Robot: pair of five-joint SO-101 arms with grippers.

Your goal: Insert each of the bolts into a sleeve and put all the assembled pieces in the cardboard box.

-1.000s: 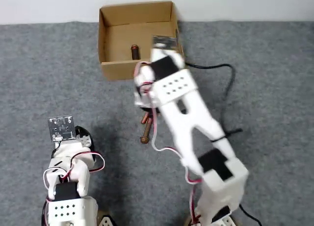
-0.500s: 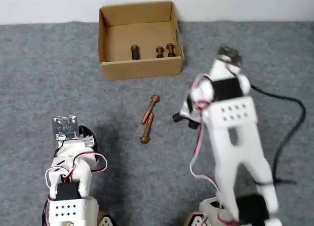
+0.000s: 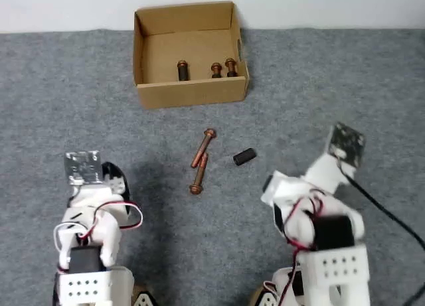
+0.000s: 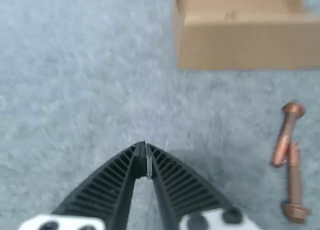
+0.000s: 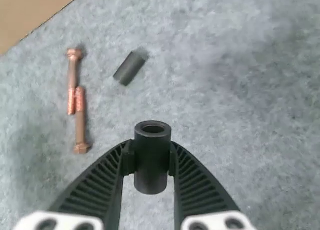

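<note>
Two copper bolts (image 3: 204, 147) (image 3: 198, 174) lie end to end on the grey carpet, one (image 4: 286, 135) beyond the other (image 4: 294, 185) in the left wrist view. A black sleeve (image 3: 244, 156) lies just right of them. My right gripper (image 5: 150, 152) is shut on a second black sleeve (image 5: 151, 172), held upright with its bore showing, and sits low at the near right (image 3: 271, 185). The loose sleeve (image 5: 130, 68) and both bolts (image 5: 72, 80) (image 5: 80, 122) lie ahead of it. My left gripper (image 4: 142, 157) is shut on nothing at the near left (image 3: 113, 180).
The cardboard box (image 3: 189, 92) stands at the back centre, with three assembled pieces (image 3: 182, 70) (image 3: 216, 70) (image 3: 230, 67) along its near wall. The box wall (image 4: 245, 40) faces my left gripper. A black cable (image 3: 392, 216) trails at the right.
The right arm has swung back from over the box to the near right of the table. The left arm has barely shifted. The bolts have not moved.
</note>
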